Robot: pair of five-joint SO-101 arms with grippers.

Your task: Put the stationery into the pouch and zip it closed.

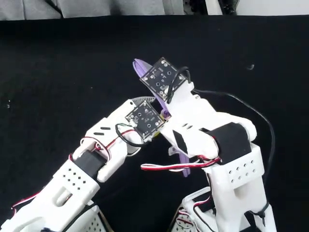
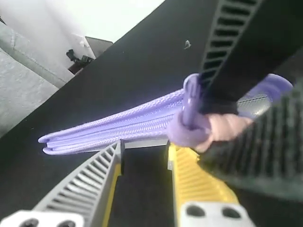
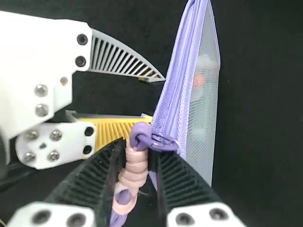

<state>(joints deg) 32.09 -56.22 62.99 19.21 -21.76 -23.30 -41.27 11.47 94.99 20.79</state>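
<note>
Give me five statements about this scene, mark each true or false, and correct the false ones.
1. The table is black. True.
2. The pouch is purple. True.
3. The right end effector is shut on the zipper cord. True.
4. The pouch lies flat on the table. False: it stands on edge.
5. The left end effector has black fingers. False: one is grey, the other yellow.

Black table covering [image 1: 53, 63]; grey fabric [image 1: 87, 7] behind far edge; white wall [image 2: 123, 14] beyond.
</note>
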